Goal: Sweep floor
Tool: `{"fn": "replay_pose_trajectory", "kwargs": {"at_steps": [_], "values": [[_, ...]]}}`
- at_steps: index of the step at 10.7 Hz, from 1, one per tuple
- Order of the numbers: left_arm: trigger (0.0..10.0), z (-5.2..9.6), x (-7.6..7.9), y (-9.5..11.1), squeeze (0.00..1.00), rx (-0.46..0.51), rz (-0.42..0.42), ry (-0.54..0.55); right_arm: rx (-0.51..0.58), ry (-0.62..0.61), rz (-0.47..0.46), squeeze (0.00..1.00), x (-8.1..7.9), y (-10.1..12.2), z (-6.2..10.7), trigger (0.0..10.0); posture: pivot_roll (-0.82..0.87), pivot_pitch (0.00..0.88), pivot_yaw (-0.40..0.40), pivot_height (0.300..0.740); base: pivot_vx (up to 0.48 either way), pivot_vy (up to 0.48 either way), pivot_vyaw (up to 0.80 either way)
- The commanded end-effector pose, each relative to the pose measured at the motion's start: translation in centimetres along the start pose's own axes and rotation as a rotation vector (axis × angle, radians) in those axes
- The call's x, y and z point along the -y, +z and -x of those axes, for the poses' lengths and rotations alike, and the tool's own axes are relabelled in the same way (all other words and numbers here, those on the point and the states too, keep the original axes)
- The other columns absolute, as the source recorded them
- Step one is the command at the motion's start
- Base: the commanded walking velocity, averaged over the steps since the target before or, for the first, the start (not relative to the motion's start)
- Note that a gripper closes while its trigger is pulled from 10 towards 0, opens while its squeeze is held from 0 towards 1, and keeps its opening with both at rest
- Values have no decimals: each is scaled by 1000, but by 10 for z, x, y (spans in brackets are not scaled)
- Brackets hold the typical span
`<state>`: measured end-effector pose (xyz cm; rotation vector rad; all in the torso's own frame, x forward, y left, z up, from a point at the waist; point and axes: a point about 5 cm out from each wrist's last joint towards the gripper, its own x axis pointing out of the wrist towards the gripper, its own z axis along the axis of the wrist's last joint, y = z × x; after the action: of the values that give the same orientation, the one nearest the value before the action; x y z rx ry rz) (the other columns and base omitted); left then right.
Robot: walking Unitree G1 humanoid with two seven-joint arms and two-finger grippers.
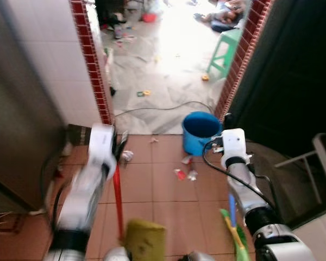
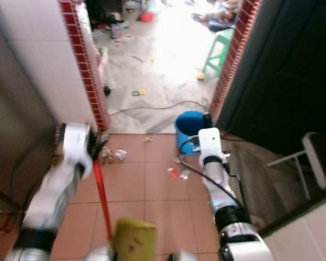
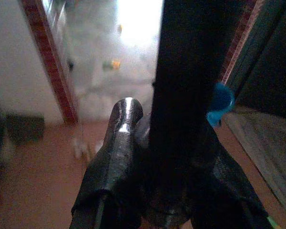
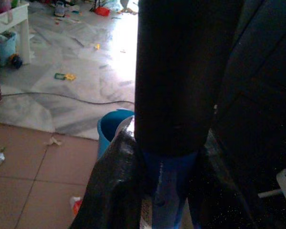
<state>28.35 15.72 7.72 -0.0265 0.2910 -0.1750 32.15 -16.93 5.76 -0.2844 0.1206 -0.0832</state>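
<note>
Right now my left gripper (image 1: 119, 145) is clamped around a thin red dustpan handle (image 1: 118, 198), which slants down over the terracotta tiled floor (image 1: 152, 190) near the red brick doorway edge (image 1: 92, 60). My right gripper (image 4: 157, 157) is closed on a dark pole with a blue lower section (image 4: 174, 95). Paper scraps (image 1: 186, 173) lie on the tiles just beside a round blue plastic bucket (image 1: 200, 130) at the threshold.
</note>
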Motion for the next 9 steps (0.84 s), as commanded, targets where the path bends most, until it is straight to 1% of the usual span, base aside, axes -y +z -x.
{"fn": "replay_pose_trajectory", "kwargs": {"at_steps": [1, 2, 3, 4, 5, 6, 7, 8, 9], "values": [[10000, 5, -1, 9, 0, -8, 32, 3, 3, -3, 5, 0, 1, 3, -4, 10000, 4, 0, -20, 740, 0, 0, 0], [10000, 17, -4, 1, 0, -94, 59, 22, 7, 5, 4, 0, 0, 5, -5, 10000, 8, 0, -13, 740, 0, 0, 0], [10000, 24, -4, -1, 0, -135, 73, 23, 8, 10, 8, 0, 0, 6, -7, 10000, 11, 0, -10, 740, 0, 0, 0], [10000, 38, -3, -4, 0, -200, 87, 4, 1, 11, 12, 0, 3, 5, -8, 10000, 16, 0, -7, 740, 0, 0, 0], [10000, 46, -1, -8, 0, -278, 73, -15, -9, 9, 14, 0, 5, 2, -7, 10000, 16, 0, -4, 740, 0, 0, 0], [10000, 49, 4, -10, 0, -320, 91, -60, -13, 13, 17, 0, 6, 0, -7, 10000, 13, 0, -4, 740, 0, 0, 0], [10000, 53, 10, -13, 0, -369, 86, -99, -17, 29, 19, 0, 4, -1, -6, 10000, 9, 0, -4, 740, 0, 0, 0], [10000, 54, 15, -14, 0, -366, 90, -128, -17, 41, 25, 0, 4, -2, -5, 10000, 9, 0, -7, 740, 0, 0, 0], [10000, 41, 10, -7, 0, -251, 89, -72, -13, 48, 27, 0, 2, -2, -6, 10000, 10, 0, -10, 740, 0, 0, 0]]}}
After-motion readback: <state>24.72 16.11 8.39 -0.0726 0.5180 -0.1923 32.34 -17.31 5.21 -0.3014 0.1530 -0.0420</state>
